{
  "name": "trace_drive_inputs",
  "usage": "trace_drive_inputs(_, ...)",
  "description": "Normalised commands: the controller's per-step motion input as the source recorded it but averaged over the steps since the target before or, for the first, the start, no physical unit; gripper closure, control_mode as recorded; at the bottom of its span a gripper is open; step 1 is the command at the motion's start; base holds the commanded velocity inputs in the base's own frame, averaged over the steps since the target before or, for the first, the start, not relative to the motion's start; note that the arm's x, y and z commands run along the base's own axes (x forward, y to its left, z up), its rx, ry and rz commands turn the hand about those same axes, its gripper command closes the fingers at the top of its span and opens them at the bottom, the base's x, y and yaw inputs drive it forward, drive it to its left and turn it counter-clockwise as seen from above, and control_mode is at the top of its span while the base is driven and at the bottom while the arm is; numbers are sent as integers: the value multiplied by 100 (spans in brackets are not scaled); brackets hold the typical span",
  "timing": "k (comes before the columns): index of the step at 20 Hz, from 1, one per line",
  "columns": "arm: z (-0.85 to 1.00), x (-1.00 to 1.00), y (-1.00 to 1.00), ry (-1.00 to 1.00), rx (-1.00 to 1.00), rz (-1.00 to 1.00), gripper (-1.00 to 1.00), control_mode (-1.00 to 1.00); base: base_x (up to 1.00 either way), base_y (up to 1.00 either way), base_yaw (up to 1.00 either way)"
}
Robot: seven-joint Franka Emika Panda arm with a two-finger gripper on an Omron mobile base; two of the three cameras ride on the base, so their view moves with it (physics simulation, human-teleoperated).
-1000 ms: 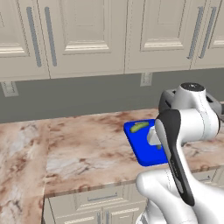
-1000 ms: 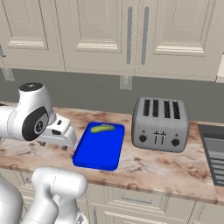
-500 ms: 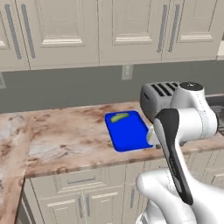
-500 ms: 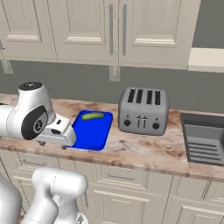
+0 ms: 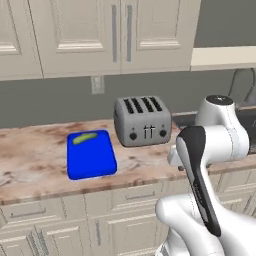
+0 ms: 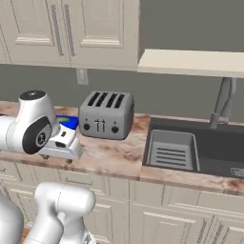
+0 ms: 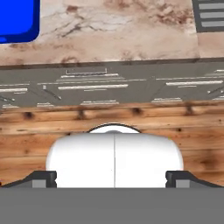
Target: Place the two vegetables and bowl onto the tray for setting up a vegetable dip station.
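Fingers: I read the gripper (image 7: pixel 113 177) as spread wide with nothing between the tips, which showed far apart at the bottom of the hand view.
Tray: the blue tray (image 5: pixel 91 155) lay on the counter (image 5: pixel 35 160) to the left of the toaster (image 5: pixel 142 120), its long axis running from the front edge back toward the wall.
On the tray: one green vegetable (image 5: pixel 84 138) rested at the back end, lying crosswise. I judged that one item was done.
Bowl and second vegetable: I could not find either in these pictures, so I could not say which way they lay from the fingers.
Hand position: the hand hung off the front edge of the counter, ahead of the cabinet fronts, looking down at the floor. In the hand view a corner of the tray sat at the upper left, so the tray lay to the arm's left and further in.
Other things: a sink (image 6: pixel 190 147) and tap (image 6: pixel 224 102) stood right of the toaster.
In the way: the toaster stood just beside the tray, and I judged it the thing to clear on any carry from the sink side.
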Motion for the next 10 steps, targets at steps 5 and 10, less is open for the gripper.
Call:
trace_drive_inputs(5, 0, 0, 0, 0, 0, 0, -100, 100, 0, -100, 0)
trace_drive_inputs(10, 0, 0, 0, 0, 0, 0, -100, 100, 0, -100, 0)
